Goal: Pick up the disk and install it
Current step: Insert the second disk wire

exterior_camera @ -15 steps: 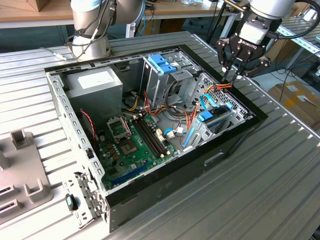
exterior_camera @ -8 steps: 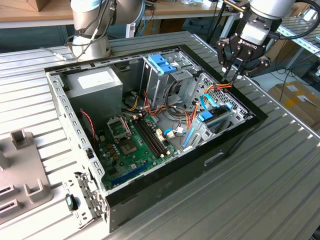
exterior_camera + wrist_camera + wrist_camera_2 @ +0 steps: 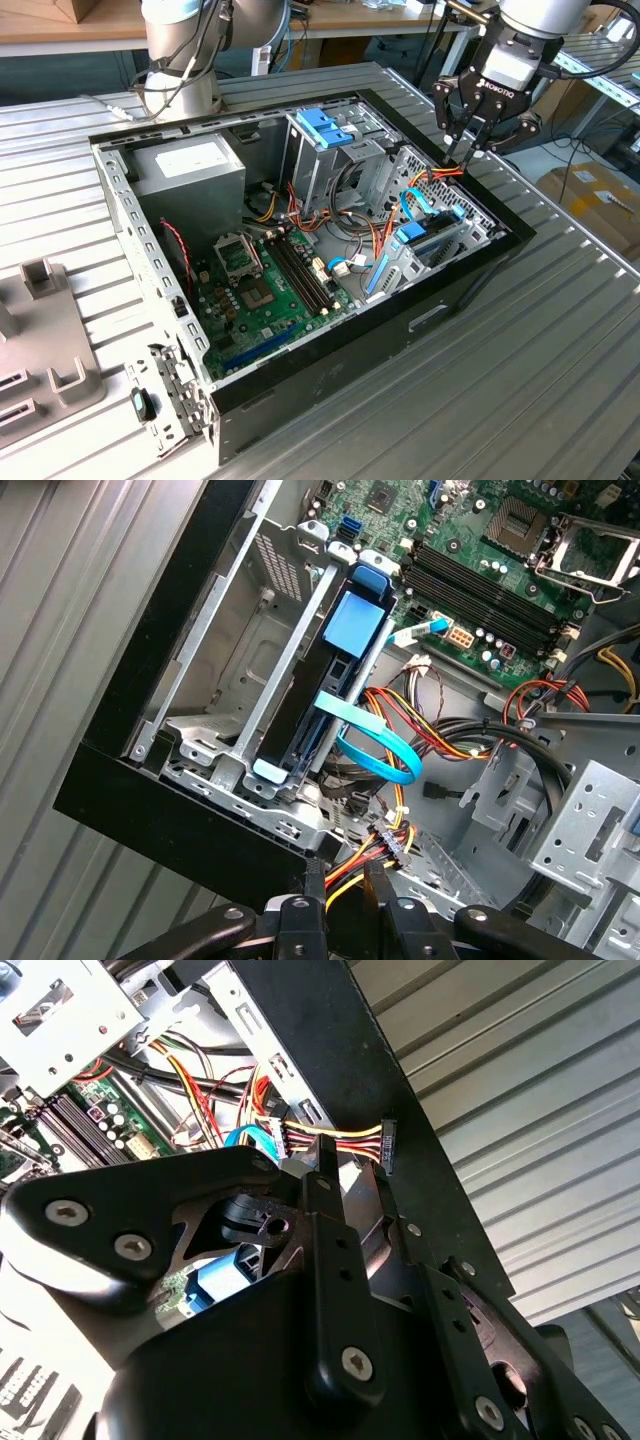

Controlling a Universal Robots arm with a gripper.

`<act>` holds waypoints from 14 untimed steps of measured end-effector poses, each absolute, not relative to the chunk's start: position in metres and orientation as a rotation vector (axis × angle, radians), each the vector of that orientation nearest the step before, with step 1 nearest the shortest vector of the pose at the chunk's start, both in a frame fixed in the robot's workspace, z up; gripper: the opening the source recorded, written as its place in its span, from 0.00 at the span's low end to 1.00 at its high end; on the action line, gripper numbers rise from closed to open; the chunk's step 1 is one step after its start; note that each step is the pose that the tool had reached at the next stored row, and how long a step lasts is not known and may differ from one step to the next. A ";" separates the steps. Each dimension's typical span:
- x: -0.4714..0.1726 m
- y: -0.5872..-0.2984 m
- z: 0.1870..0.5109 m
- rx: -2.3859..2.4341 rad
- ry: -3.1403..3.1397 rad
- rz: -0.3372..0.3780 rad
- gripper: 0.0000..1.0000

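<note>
The disk (image 3: 428,240) stands on edge in the metal drive bay at the case's front corner, toward the exterior view's right. In the first wrist view the disk (image 3: 345,630) shows its light-blue carrier tab, with a blue flat cable (image 3: 372,750) looping from it. My gripper (image 3: 462,152) hangs just above the case's black rim, up and back from the disk and apart from it. Its fingers are part open, with nothing seen held. In both wrist views the gripper (image 3: 345,880) (image 3: 355,1185) sits right over a black connector (image 3: 390,845) on yellow, orange and red wires.
The open computer case (image 3: 470,275) lies on a ribbed metal table (image 3: 560,370). Inside are a motherboard (image 3: 265,290), a power supply (image 3: 190,165) and a metal drive cage topped by a blue bracket (image 3: 325,125). A grey fixture (image 3: 40,340) sits at the exterior view's left.
</note>
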State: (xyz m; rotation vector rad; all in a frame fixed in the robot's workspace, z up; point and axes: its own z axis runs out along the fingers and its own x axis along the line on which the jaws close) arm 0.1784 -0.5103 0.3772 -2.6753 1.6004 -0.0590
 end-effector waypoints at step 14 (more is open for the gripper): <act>0.180 -0.510 0.377 -2.753 1.459 -0.057 0.30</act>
